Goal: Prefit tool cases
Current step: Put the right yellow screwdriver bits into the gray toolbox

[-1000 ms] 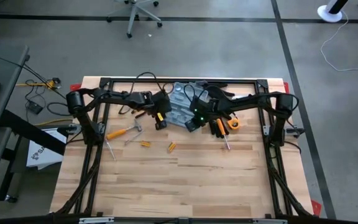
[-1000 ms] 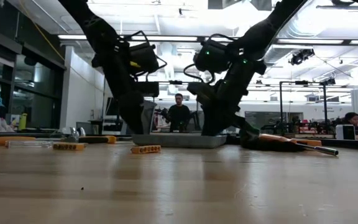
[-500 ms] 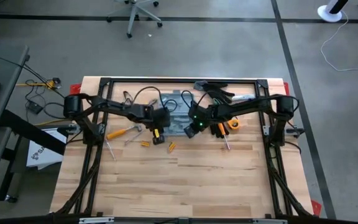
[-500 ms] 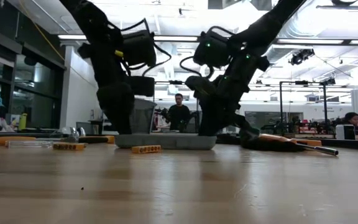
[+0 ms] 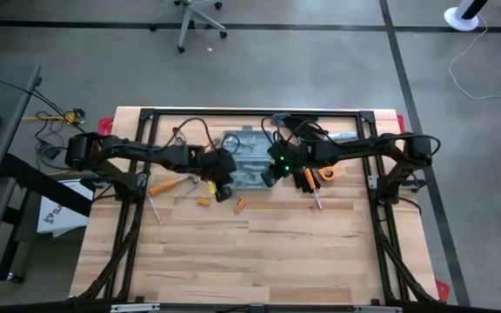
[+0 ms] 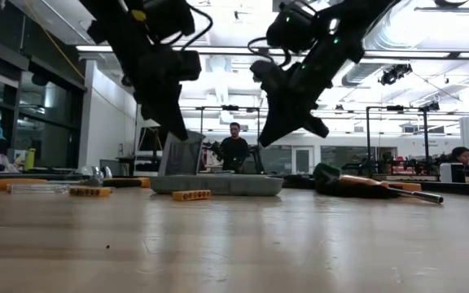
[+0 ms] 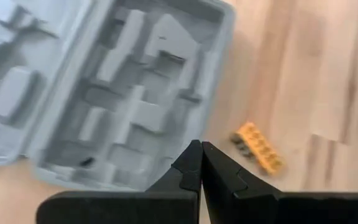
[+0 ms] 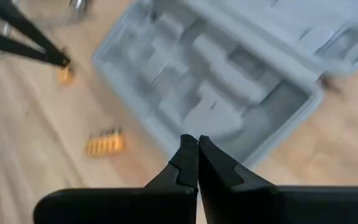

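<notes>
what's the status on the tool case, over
Left gripper and right gripper both shut, empty, hovering over the tool case. Case lies open on the table, lid up. Loose yellow bit holder beside it, nothing blocking.

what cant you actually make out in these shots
- Open grey-blue moulded plastic tool case, high view: both arms cover much of it, so whether its recesses hold anything there is unclear.
- Same case, low view: seen edge-on, inside hidden.
- Small orange bit holder, left wrist view: blurred, its contents unreadable.
- Dark tools by the right arm, high view: too small to identify.
</notes>
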Tool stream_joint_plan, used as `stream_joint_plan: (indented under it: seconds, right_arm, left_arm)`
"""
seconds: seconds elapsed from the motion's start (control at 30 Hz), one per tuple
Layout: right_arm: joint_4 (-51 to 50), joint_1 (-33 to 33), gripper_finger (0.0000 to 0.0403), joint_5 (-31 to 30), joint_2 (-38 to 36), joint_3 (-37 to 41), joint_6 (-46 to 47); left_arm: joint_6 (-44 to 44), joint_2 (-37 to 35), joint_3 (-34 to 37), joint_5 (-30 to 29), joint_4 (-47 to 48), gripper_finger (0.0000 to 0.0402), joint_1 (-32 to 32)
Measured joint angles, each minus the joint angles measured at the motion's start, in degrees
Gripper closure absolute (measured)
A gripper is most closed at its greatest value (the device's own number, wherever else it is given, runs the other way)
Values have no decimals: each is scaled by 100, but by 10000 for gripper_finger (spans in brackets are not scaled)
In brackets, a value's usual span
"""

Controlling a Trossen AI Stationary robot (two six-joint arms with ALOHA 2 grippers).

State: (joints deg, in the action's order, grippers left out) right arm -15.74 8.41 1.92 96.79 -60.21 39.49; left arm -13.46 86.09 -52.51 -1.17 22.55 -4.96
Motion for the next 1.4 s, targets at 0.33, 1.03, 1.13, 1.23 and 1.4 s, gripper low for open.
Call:
stream_joint_plan:
  seconds: [0.33,1.03,1.13,1.23,1.4]
  right_arm:
    - [-823,-590,403,-66,-430,160,-507]
    - [-733,-1224,403,-545,-2649,2324,675]
    - [-814,-1222,403,-577,-2662,2326,655]
    - [-812,-1222,403,-648,-2662,2326,649]
    - [-822,-1222,403,-758,-2662,2326,631]
  left_arm:
    - [-1972,281,0,-1253,-426,401,1444]
    - [-4112,1627,-4,-1799,-1021,305,2110]
    - [-4144,1653,-5,-1781,-1036,265,2101]
    - [-4148,1656,-7,-1851,-883,231,2101]
    - [-4152,1640,-15,-1992,-334,205,2106]
